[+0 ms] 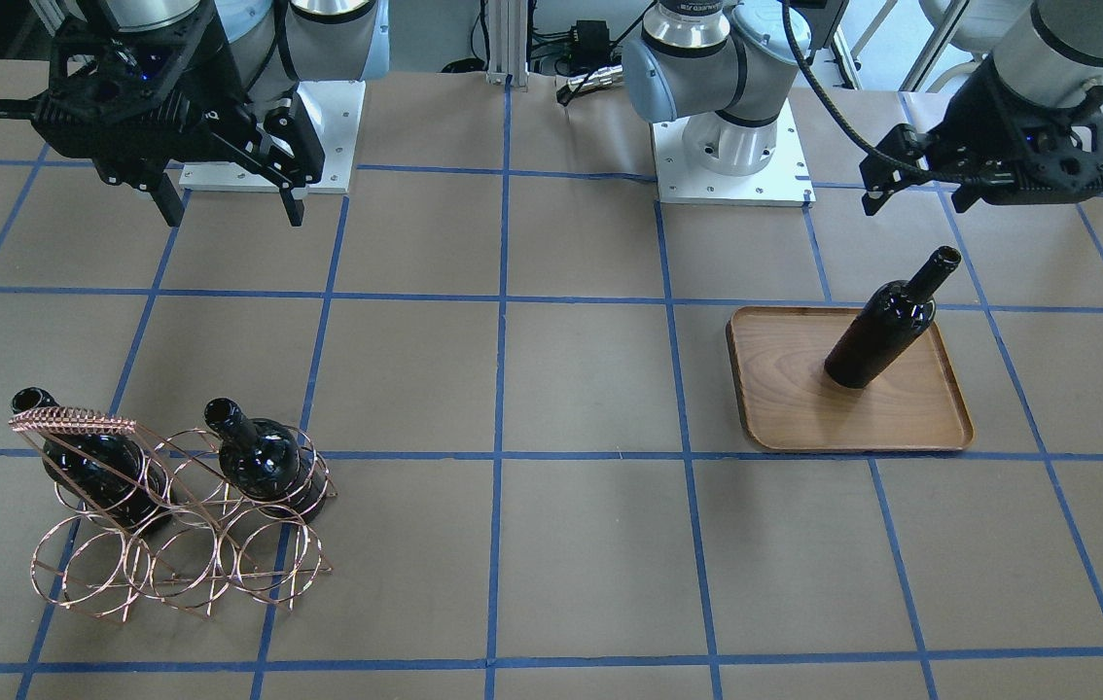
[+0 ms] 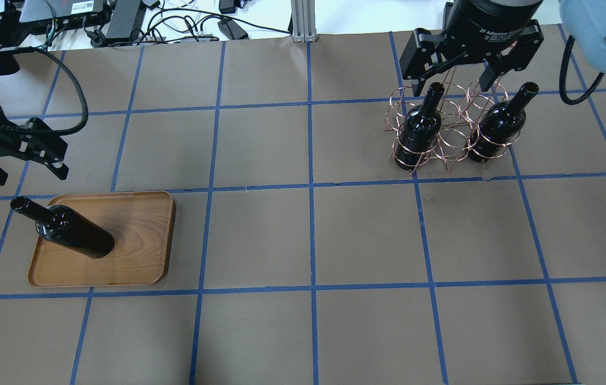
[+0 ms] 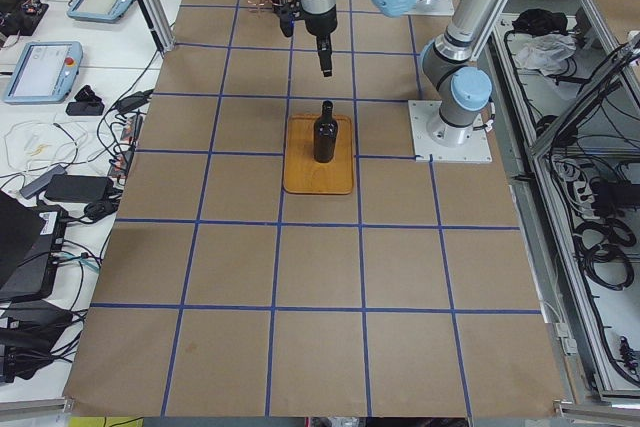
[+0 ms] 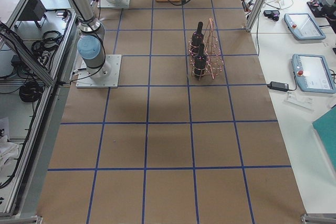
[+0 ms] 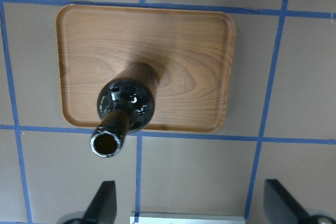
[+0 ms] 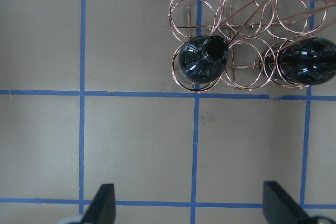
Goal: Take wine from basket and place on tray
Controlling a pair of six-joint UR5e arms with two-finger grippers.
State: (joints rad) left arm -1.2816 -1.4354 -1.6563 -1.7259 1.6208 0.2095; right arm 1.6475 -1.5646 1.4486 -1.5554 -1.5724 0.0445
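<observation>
One wine bottle [image 1: 877, 331] stands upright on the wooden tray [image 1: 804, 408], free of any grip; it also shows in the overhead view [image 2: 73, 235] and the left wrist view [image 5: 126, 103]. My left gripper [image 2: 25, 171] is open and empty, raised beside the tray [image 2: 137, 246]. The copper wire basket [image 2: 452, 139] holds two more bottles [image 2: 418, 128] [image 2: 495, 128] at its two ends, with its middle slot empty. My right gripper [image 2: 452, 85] hangs open and empty high above and behind the basket [image 1: 182, 554].
The brown table is marked with blue tape gridlines. The two arm bases [image 1: 736, 146] [image 1: 318, 136] stand at the robot's edge. Cables and devices [image 2: 121, 21] lie past the far edge.
</observation>
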